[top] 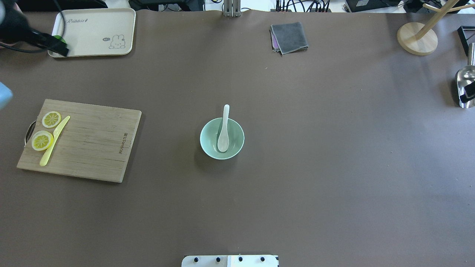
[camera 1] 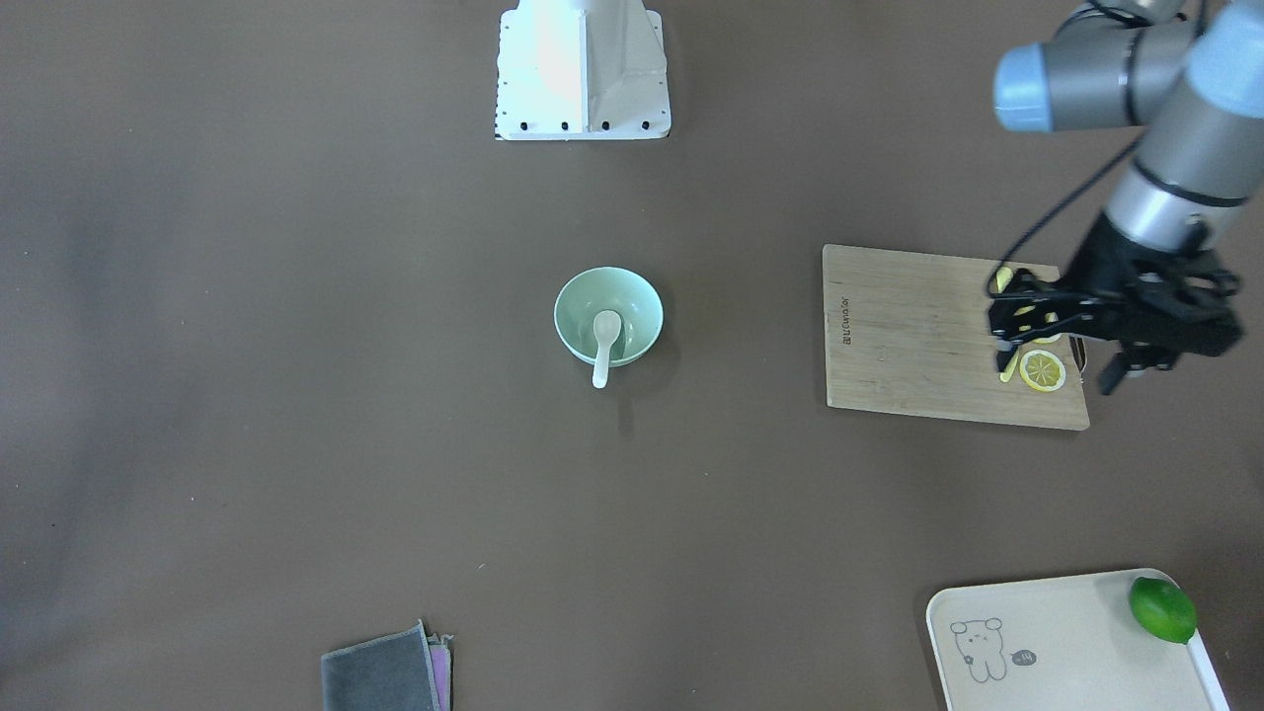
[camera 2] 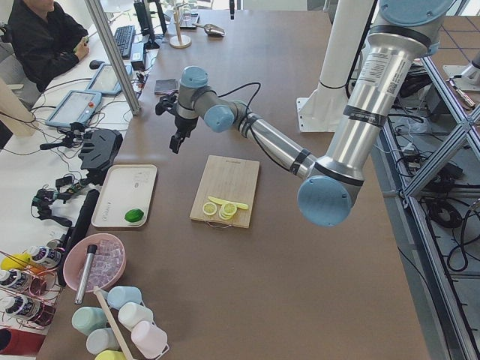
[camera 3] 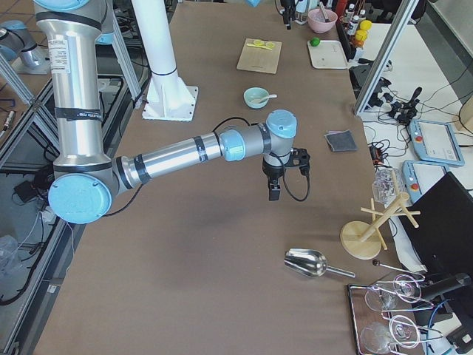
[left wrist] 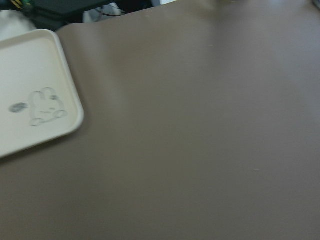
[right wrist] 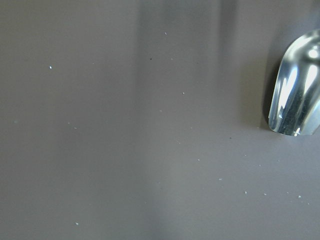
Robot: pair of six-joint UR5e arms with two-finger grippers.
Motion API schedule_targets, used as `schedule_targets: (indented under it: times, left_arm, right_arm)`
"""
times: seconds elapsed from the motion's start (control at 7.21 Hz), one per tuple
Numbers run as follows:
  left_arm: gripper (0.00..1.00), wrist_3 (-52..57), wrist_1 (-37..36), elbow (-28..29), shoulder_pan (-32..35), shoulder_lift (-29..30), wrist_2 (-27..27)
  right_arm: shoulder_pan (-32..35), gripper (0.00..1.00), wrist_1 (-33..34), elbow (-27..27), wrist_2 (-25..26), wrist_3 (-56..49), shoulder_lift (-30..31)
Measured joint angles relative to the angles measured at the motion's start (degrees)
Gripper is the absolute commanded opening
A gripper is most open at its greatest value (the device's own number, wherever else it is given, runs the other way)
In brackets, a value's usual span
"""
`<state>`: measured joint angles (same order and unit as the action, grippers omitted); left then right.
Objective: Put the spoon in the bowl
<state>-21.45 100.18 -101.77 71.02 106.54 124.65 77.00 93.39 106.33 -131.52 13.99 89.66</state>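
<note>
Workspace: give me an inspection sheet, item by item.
Surface: brown table, faint specks.
Job's things: spoon lies in the bowl, scoop inside, handle over the rim.
Clutter: cutting board with lemon slices and a yellow knife; tray with a lime; folded cloth; metal scoop; wooden stand.
Grippers: left gripper and right gripper raised, holding nothing; fingers are open.
Cables: black cable at left wrist.
Surroundings: person seated at a side desk.

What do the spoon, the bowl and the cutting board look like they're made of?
The spoon looks like glazed ceramic or melamine: glossy white. The bowl, smooth pale green, could be ceramic or plastic. The cutting board is wood or bamboo: pale with visible grain.
</note>
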Motion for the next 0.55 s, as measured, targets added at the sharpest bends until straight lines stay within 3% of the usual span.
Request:
schedule_targets:
  times: [0.28,0.55]
  left_arm:
    - [0.98,11.1,0.9,3.4,14.4,-7.2,10.7]
    - [0.98,14.7,2.7,6.9,18.9,-10.7,12.4]
  right_arm:
    - [3.6,1.00,0.2,-0.3,-0.1,-3.7,2.7]
    - [5.3,1.00,0.2,-0.3,-0.2,-4.5,4.5]
